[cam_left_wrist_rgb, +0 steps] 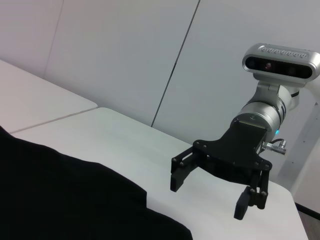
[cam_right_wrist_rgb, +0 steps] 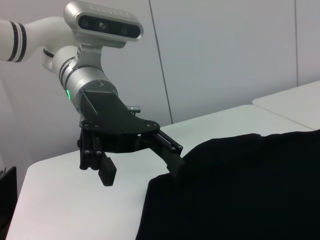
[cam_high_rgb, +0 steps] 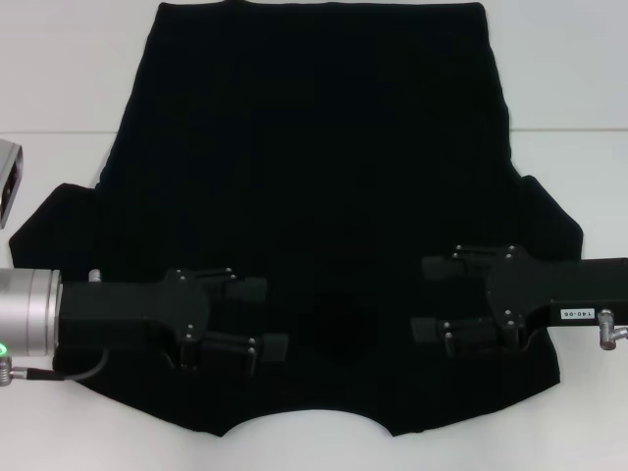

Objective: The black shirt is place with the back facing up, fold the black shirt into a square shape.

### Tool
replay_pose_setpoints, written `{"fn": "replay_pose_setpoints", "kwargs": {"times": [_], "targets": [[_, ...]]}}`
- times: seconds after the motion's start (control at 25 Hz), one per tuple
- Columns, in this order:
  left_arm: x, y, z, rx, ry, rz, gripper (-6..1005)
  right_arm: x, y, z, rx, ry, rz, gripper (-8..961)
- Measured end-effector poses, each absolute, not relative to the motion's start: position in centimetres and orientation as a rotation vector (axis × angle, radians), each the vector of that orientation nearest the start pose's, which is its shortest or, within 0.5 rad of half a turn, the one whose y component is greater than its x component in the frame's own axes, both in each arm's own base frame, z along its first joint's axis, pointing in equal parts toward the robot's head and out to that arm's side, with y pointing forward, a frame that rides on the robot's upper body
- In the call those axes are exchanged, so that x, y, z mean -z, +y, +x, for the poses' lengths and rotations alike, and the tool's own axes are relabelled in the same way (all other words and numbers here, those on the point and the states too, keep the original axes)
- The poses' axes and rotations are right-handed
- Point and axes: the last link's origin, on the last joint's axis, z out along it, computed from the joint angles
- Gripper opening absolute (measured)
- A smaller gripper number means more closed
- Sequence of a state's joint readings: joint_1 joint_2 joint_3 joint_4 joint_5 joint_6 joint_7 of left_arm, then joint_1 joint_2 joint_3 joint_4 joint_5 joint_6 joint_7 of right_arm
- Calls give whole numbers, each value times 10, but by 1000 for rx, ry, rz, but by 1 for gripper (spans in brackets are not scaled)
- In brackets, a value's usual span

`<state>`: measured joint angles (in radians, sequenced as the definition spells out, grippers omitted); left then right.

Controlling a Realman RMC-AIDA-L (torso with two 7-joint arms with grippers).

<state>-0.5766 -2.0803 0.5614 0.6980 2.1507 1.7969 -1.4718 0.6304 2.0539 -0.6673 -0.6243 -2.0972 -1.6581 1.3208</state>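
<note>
We see the black shirt (cam_high_rgb: 314,196) spread flat over the middle of the head view, its curved neckline at the bottom edge of the frame and its hem at the top, so its long axis runs bottom to top. The sleeves flare out at middle left and middle right. Both claws hang over the collar end in the lower third of the frame: the left claw (cam_high_rgb: 257,319) at lower left, the right claw (cam_high_rgb: 432,299) at lower right, each pointing inward toward the shirt's centre line, roughly the same way in from its own shoulder. We judge neither arm the nearer; the shirt lies directly beneath both. Each claw stands open and holds nothing, as the wrist views confirm, where the left claw (cam_right_wrist_rgb: 142,160) and the right claw (cam_left_wrist_rgb: 212,192) hover spread above cloth and desk. The white desk (cam_high_rgb: 59,98) shows around the shirt. A grey device (cam_high_rgb: 8,177) sits at the left edge. Plain pale wall panels (cam_left_wrist_rgb: 125,50) stand behind.
</note>
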Motion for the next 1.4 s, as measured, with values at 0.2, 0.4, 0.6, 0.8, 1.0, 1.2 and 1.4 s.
{"fn": "replay_pose_setpoints", "kwargs": {"times": [0.2,0.4,0.6,0.8,1.0,1.2,1.4], "targets": [[-11,314,-247,775,-682,-2896,928,1,337,238,-667,428,-2904,895],[-11,313,-247,779,-685,-2892,922,2,337,237,-669,428,-2905,894],[-11,313,-248,781,-693,-2891,916,2,337,237,-666,429,-2911,894],[-13,318,-249,784,-755,-2844,910,2,337,236,-679,441,-2903,895],[-24,334,-263,754,-907,-2676,904,5,338,233,-713,457,-2882,895],[-40,352,-281,717,-1075,-2469,898,8,339,231,-728,462,-2876,895],[-55,358,-298,683,-1164,-2314,891,16,341,229,-730,494,-2870,894]]}}
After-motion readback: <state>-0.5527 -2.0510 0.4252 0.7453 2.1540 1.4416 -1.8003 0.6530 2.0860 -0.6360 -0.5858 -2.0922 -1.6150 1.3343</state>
